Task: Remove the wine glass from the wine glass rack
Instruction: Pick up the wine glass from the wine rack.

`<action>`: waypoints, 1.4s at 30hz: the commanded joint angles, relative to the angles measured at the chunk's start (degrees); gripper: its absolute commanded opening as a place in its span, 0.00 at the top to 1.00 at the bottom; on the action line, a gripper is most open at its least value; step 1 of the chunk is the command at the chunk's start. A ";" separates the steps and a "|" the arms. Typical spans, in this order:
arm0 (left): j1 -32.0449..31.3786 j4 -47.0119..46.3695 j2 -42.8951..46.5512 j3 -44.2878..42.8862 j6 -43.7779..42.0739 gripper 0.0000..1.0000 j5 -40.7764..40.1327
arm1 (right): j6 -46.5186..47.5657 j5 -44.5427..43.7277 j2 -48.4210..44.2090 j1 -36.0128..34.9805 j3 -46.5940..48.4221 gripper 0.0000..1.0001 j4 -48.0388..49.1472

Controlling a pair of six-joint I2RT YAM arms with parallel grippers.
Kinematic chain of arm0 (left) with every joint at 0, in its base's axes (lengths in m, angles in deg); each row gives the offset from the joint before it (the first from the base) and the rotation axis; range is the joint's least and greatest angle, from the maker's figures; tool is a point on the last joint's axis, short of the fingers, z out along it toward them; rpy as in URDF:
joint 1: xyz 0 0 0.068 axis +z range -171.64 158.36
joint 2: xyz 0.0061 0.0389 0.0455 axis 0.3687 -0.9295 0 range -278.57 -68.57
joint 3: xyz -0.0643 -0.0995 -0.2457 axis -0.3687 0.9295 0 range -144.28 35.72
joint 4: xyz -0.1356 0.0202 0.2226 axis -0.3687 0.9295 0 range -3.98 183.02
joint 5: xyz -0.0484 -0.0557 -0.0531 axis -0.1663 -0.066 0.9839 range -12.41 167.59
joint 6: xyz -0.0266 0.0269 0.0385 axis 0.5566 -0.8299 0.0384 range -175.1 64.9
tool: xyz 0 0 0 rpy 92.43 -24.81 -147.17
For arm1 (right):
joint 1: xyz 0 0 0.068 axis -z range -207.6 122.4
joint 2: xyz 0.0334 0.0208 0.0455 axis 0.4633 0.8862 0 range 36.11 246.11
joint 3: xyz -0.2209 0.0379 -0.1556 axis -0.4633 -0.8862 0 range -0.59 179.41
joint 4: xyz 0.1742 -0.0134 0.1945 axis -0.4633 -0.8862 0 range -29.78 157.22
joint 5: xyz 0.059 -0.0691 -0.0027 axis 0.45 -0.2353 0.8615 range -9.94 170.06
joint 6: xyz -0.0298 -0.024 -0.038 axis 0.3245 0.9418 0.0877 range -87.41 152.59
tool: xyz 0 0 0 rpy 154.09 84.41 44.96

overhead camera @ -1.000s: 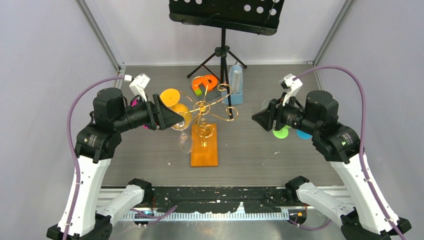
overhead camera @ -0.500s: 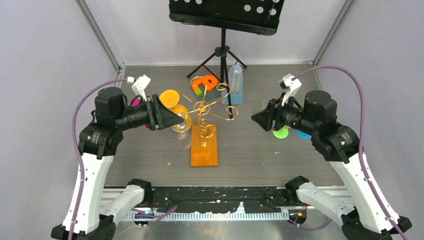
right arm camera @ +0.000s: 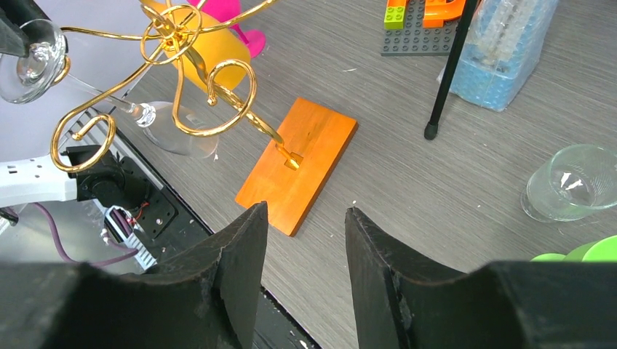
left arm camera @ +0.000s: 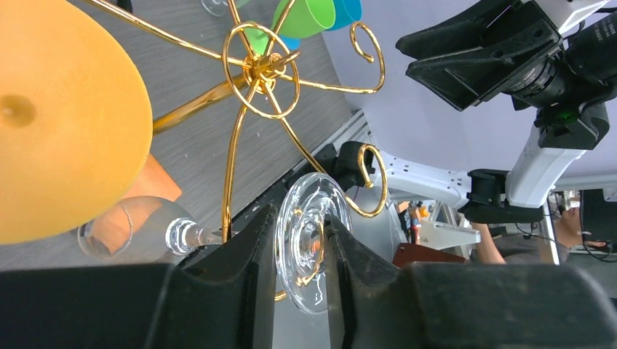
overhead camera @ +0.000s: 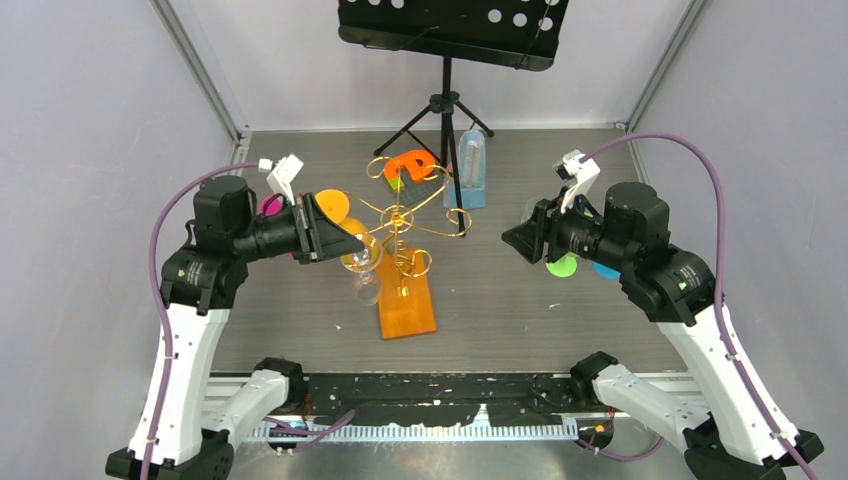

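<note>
Rack [overhead camera: 405, 305] twisted; left wrist view shows left claw [left arm camera: 302, 218] clamping wine glass [left arm camera: 304, 254] foot; right claw [right arm camera: 304, 218] gapes empty.

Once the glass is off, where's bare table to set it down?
Bare table: between the rack's orange base and the right gripper, also near-left of the base. Crowded: behind the rack round the music stand's tripod, and the cups by the right gripper.

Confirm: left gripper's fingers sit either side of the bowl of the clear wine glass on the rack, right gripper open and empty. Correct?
Not the bowl. The left wrist view shows the left gripper either side of the foot of the wine glass; the bowl lies off to one side, outside the fingers. The right gripper is open and empty, as stated.
</note>
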 commanded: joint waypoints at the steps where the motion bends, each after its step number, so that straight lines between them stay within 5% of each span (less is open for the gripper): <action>1: 0.26 1.58 0.64 0.46 -0.06 0.76 4.05 | -0.65 -0.76 -0.57 -0.47 -0.24 0.50 2.95; 9: 0.71 1.69 0.64 0.32 -0.11 1.00 4.77 | -0.77 -1.25 -0.78 -0.53 -0.31 0.51 2.90; 32: 6.28 -4.01 3.04 1.32 7.46 1.00 9.50 | -1.29 -2.61 -0.04 -1.30 0.35 0.52 2.78; 42: 10.30 -14.34 7.18 7.96 18.15 1.00 8.95 | -1.07 -3.47 0.48 -1.84 1.40 0.52 1.88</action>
